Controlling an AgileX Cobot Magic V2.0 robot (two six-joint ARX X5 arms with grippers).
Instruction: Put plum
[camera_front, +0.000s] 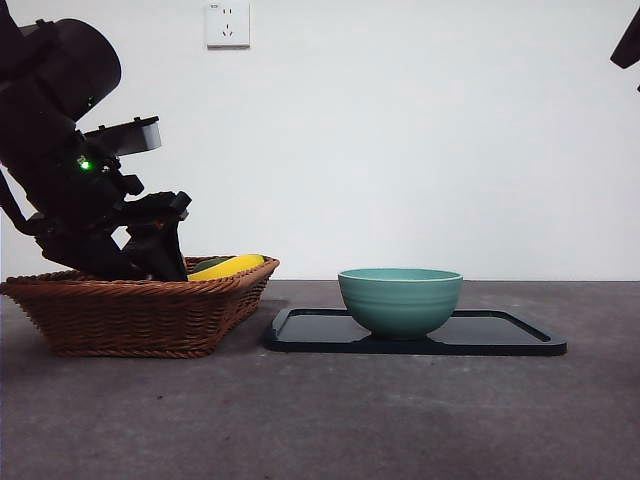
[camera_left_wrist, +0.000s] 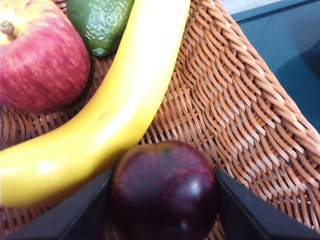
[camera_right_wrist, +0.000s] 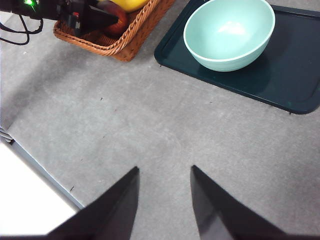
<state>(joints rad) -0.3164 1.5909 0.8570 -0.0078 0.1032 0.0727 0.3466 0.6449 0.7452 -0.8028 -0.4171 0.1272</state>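
The left gripper (camera_left_wrist: 162, 200) is down inside the wicker basket (camera_front: 140, 315), its two black jaws set against opposite sides of the plum (camera_left_wrist: 164, 192), which sits on the basket floor touching the banana (camera_left_wrist: 107, 115). An apple (camera_left_wrist: 42, 57) and an avocado (camera_left_wrist: 100, 22) lie farther back in the basket. The right gripper (camera_right_wrist: 162, 200) waits high over bare table with its jaws apart and nothing between them.

The step in hand appears to be releasing the plum in the basket. Recommended practice: confirm the plum rests in the basket, then open the jaws and lift the empty gripper straight up so the banana is not dragged along and the woven rim is cleared. The basket, not the teal bowl (camera_front: 400, 300) on the dark tray (camera_front: 500, 340) beside it, is the likely destination.
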